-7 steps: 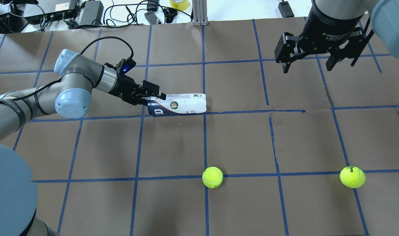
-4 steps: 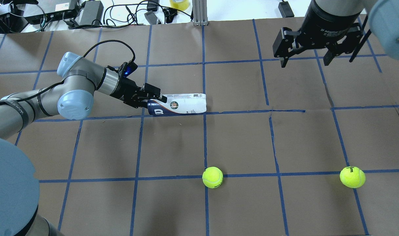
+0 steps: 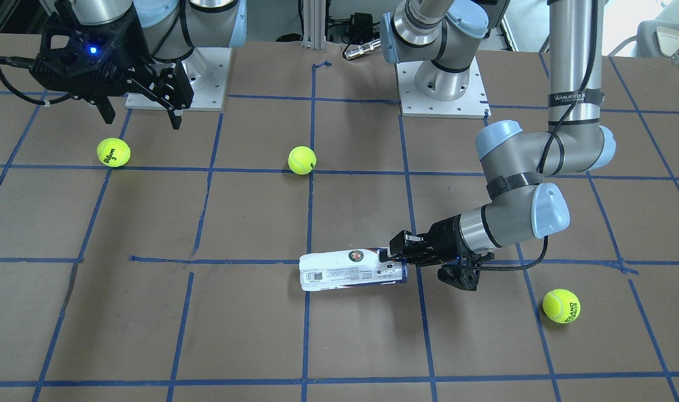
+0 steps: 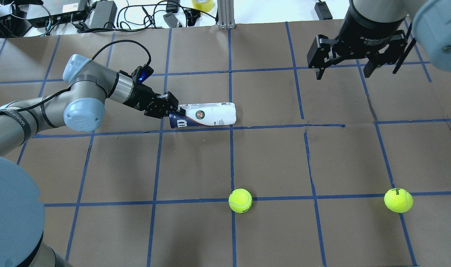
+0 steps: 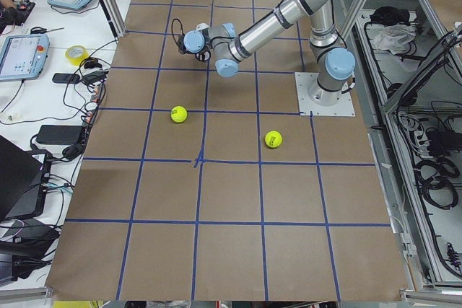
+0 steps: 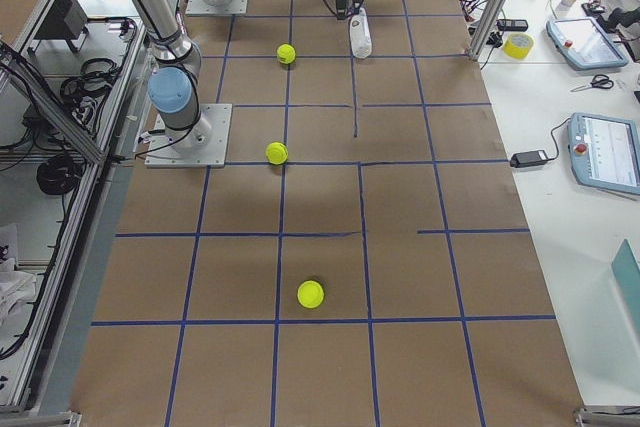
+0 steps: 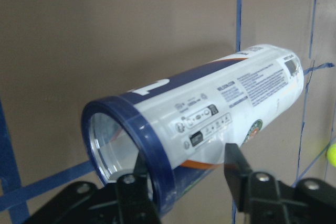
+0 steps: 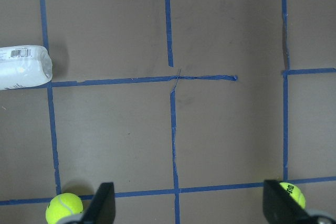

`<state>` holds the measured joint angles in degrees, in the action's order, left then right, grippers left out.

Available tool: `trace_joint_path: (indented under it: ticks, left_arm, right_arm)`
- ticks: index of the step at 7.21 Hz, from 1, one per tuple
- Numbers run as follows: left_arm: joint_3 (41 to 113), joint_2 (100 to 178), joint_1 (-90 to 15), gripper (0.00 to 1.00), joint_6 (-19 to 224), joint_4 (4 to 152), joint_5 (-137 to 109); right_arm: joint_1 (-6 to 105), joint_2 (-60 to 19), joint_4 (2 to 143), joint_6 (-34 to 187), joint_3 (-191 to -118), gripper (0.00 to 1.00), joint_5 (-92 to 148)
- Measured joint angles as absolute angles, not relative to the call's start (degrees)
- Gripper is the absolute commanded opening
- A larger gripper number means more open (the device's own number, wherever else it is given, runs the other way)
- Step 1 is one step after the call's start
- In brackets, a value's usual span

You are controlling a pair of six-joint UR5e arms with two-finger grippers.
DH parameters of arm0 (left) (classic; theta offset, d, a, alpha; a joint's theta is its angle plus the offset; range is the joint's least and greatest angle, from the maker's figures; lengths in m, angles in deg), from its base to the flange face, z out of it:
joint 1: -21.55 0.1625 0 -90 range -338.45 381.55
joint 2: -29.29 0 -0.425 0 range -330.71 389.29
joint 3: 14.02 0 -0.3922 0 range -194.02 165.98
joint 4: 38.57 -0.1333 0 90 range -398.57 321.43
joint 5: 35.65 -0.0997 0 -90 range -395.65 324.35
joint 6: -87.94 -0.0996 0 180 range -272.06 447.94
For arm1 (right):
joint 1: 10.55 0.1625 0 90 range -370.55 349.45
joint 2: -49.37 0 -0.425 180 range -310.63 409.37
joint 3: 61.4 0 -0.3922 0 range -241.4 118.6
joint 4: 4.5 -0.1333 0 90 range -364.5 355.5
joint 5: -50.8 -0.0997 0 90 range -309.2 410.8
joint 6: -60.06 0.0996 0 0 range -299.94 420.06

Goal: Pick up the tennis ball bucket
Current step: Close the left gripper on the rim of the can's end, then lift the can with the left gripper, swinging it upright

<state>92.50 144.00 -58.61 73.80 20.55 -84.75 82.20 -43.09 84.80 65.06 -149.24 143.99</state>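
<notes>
The tennis ball bucket lies on its side on the brown worktop, just beyond a blue tape line, with its open navy end toward the left arm. The left gripper grasps that navy rim, one finger at the mouth and the other against the outer wall. The right gripper hangs released over the far worktop, well apart from the bucket. A tennis ball and a second ball lie nearer the robot
</notes>
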Motion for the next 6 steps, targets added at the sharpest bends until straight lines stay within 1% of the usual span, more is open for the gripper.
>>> trace_joint_path:
  ticks: [3, 6]
  left_arm:
    - [87.9, 143.3, -59.6, 0.00, 80.9, 22.0, -85.1]
    - [80.1, 142.2, -66.1, 0.00, 91.8, 23.3, -94.9]
  right_arm:
    - [82.2, -43.1, 84.7, 65.1, -149.3, 1.00, 144.0]
    - [82.2, -43.1, 84.7, 65.0, -149.3, 1.00, 144.1]
